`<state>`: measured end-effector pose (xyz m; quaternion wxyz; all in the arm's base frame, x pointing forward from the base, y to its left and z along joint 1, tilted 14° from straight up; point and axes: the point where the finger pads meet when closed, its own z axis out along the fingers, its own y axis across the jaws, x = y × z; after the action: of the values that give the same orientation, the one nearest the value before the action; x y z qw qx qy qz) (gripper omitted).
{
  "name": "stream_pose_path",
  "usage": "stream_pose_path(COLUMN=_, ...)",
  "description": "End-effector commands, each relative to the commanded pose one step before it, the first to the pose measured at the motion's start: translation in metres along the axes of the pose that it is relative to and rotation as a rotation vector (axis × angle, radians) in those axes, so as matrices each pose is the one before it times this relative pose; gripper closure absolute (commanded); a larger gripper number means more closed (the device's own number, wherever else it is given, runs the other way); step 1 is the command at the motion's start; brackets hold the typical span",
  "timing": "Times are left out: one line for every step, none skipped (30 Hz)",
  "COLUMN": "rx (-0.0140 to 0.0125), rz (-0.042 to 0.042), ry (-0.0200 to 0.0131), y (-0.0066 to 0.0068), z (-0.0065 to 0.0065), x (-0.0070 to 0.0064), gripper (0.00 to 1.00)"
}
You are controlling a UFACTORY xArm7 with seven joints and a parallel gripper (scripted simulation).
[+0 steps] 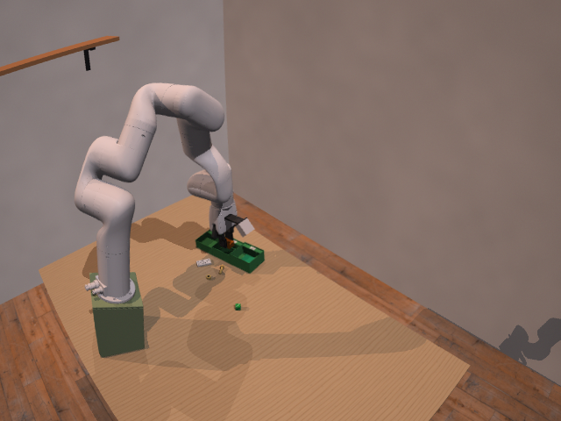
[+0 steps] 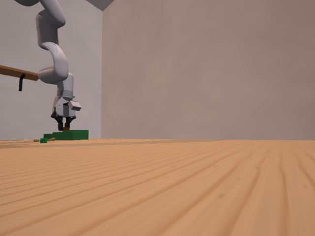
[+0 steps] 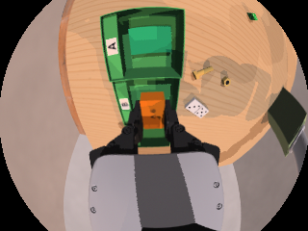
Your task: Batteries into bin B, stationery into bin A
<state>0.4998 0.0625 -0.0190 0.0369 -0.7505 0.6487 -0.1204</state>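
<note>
Top view: The gripper [image 1: 225,245] [image 2: 63,128] [image 3: 152,108] points down over the long green bins, closed on an orange block [image 1: 230,243] [image 2: 66,129] [image 3: 153,113], presumably a battery. Outside the bins, to the gripper's side nearer the arm's base, are a white domino [image 1: 203,262] [image 3: 197,107], a brass bolt [image 1: 221,268] [image 2: 51,138] [image 3: 203,72] and a small nut [image 1: 209,276] [image 3: 226,82]. A green die [image 1: 237,306] [image 2: 43,140] [image 3: 252,16] sits farther off.

Exterior view: The fingers are upright, with the block's lower part showing beneath them, near rim height. Best to lower straight and slowly, keeping the fingers off the walls so the bins don't shift.

Wrist view: The block is squarely between the two fingertips, above bin B [image 3: 120,91]; bin A [image 3: 111,29] lies beyond the tips. Before letting go, the block should be well inside B's walls, clear of the divider beside A. Open gently, as wide fingers could push the sides, then rise straight up.
</note>
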Motion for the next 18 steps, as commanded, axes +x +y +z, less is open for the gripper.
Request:
stream_pose_path(rx=0.00291, rz=-0.00002, ry=-0.00066, y=-0.00139, z=0.00624, x=-0.00020, gripper=1.00)
stream_pose_path(rx=0.00000, rz=0.00000, ry=0.00000, y=0.00001, z=0.00200, x=0.00000, gripper=1.00)
stream_pose_path(rx=0.00000, rz=0.00000, ry=0.00000, y=0.00001, z=0.00200, x=0.00000, gripper=1.00)
stream_pose_path(rx=0.00000, rz=0.00000, ry=0.00000, y=0.00001, z=0.00200, x=0.00000, gripper=1.00)
stream_pose_path(rx=0.00000, rz=0.00000, ry=0.00000, y=0.00001, z=0.00200, x=0.00000, gripper=1.00)
stream_pose_path(rx=0.00000, rz=0.00000, ry=0.00000, y=0.00000, z=0.00200, x=0.00000, gripper=1.00)
stream_pose_path(rx=0.00000, rz=0.00000, ry=0.00000, y=0.00000, z=0.00200, x=0.00000, gripper=1.00)
stream_pose_path(rx=0.00000, rz=0.00000, ry=0.00000, y=0.00000, z=0.00200, x=0.00000, gripper=1.00)
stream_pose_path(rx=0.00000, rz=0.00000, ry=0.00000, y=0.00000, z=0.00200, x=0.00000, gripper=1.00)
stream_pose_path(rx=0.00000, rz=0.00000, ry=0.00000, y=0.00000, z=0.00200, x=0.00000, gripper=1.00)
stream_pose_path(rx=0.00000, rz=0.00000, ry=0.00000, y=0.00000, z=0.00200, x=0.00000, gripper=1.00)
stream_pose_path(rx=0.00000, rz=0.00000, ry=0.00000, y=0.00000, z=0.00000, x=0.00000, gripper=1.00)
stream_pose_path(rx=0.00000, rz=0.00000, ry=0.00000, y=0.00000, z=0.00000, x=0.00000, gripper=1.00)
stream_pose_path(rx=0.00000, rz=0.00000, ry=0.00000, y=0.00000, z=0.00201, x=0.00000, gripper=1.00)
stream_pose_path(rx=0.00000, rz=0.00000, ry=0.00000, y=-0.00006, z=0.00140, x=0.00000, gripper=1.00)
stream_pose_path(rx=0.00000, rz=0.00000, ry=0.00000, y=-0.00004, z=0.00000, x=0.00001, gripper=1.00)
stream_pose_path(rx=0.00000, rz=0.00000, ry=0.00000, y=0.00000, z=0.00000, x=0.00001, gripper=1.00)
stream_pose_path(rx=0.00000, rz=0.00000, ry=0.00001, y=0.00004, z=-0.00006, x=0.00000, gripper=1.00)
